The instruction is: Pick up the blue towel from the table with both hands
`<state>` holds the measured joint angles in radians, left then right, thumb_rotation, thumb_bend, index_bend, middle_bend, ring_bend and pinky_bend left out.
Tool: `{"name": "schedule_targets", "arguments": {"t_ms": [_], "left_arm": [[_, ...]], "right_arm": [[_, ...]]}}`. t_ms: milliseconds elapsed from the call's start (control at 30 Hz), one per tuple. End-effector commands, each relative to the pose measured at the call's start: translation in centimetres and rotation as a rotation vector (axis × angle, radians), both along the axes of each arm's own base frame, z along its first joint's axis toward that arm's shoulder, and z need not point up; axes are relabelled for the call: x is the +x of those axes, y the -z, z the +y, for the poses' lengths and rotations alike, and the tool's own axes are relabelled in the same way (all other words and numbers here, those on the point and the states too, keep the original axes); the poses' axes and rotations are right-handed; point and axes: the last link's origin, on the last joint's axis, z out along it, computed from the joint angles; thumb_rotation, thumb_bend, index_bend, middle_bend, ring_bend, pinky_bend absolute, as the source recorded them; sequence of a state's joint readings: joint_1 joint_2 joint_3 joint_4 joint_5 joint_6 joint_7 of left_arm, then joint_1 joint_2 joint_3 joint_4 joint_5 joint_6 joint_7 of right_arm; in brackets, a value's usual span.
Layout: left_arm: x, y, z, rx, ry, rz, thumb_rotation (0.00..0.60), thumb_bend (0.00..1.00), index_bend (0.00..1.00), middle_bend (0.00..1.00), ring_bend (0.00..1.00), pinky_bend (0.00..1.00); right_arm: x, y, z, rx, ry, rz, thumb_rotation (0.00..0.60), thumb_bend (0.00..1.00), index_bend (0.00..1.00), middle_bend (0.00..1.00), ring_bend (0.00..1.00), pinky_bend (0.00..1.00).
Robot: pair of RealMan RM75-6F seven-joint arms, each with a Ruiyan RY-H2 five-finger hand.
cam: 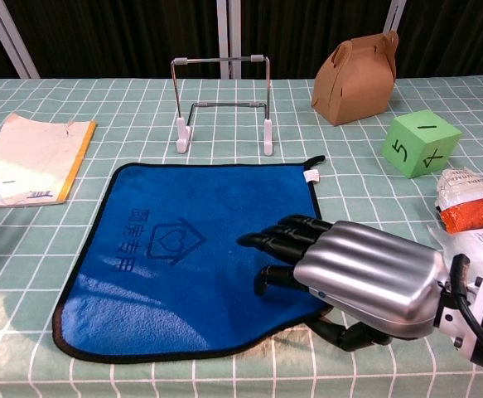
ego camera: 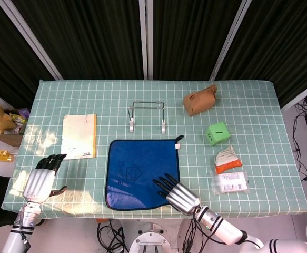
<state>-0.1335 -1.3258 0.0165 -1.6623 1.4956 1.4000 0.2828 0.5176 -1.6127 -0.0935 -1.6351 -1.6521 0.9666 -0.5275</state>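
Blue towel (cam: 187,257) lifts at five o'clock where the right hand (cam: 349,269) pinches it; the left hand (ego camera: 40,179), open, must reach next.

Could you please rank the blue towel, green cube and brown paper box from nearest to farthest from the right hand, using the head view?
1. Blue towel: under the right hand.
2. Green cube: farther back, to the right.
3. Brown paper box: farthest, near the table's back edge.

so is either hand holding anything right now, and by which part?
The right hand pinches the blue towel at its near right corner, lifting that edge off the table. The left hand holds nothing, away from the towel.
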Motion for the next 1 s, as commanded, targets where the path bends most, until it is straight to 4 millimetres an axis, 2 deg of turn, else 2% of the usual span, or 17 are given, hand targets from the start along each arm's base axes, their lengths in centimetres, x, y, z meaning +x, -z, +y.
{"name": "schedule_targets", "arguments": {"t_ms": [33, 167, 267, 400, 700, 867, 1000], "left_arm": [[0.0, 0.0, 0.0, -0.001, 0.0, -0.002, 0.6, 0.01, 0.11, 0.16, 0.12, 0.19], [0.0, 0.0, 0.0, -0.002, -0.002, -0.002, 0.6, 0.01, 0.11, 0.16, 0.12, 0.19], [0.0, -0.1, 0.0, 0.001, -0.001, -0.002, 0.599, 0.01, 0.11, 0.16, 0.12, 0.19], [-0.1, -0.1, 0.0, 0.0, -0.001, -0.001, 0.599, 0.02, 0.11, 0.16, 0.12, 0.19], [0.0, 0.1, 0.1, -0.006, -0.002, -0.006, 0.6, 0.01, 0.11, 0.16, 0.12, 0.19], [0.4, 0.3, 0.1, -0.018, 0.015, -0.018, 0.6, 0.01, 0.12, 0.16, 0.12, 0.19], [1.9, 0.8, 0.0, -0.075, 0.065, -0.132, 0.6, 0.0, 0.13, 0.18, 0.15, 0.21]], "right_arm": [[0.2, 0.2, -0.2, -0.014, -0.009, -0.014, 0.6, 0.58, 0.26, 0.0, 0.0, 0.0], [0.4, 0.3, -0.3, -0.02, -0.016, -0.039, 0.6, 0.58, 0.26, 0.0, 0.0, 0.0], [0.3, 0.3, -0.3, -0.026, -0.023, -0.055, 0.6, 0.57, 0.3, 0.0, 0.0, 0.0], [0.2, 0.0, -0.3, -0.043, -0.031, -0.089, 0.6, 0.55, 0.42, 0.0, 0.0, 0.0], [0.0, 0.2, -0.6, -0.076, -0.033, -0.116, 0.6, 0.53, 0.74, 0.0, 0.0, 0.0], [0.9, 0.1, -1.5, -0.119, -0.03, -0.164, 0.6, 0.49, 0.82, 0.0, 0.0, 0.0], [3.2, -0.4, -3.2, -0.165, -0.067, -0.213, 0.6, 0.48, 0.87, 0.0, 0.0, 0.0]]}}
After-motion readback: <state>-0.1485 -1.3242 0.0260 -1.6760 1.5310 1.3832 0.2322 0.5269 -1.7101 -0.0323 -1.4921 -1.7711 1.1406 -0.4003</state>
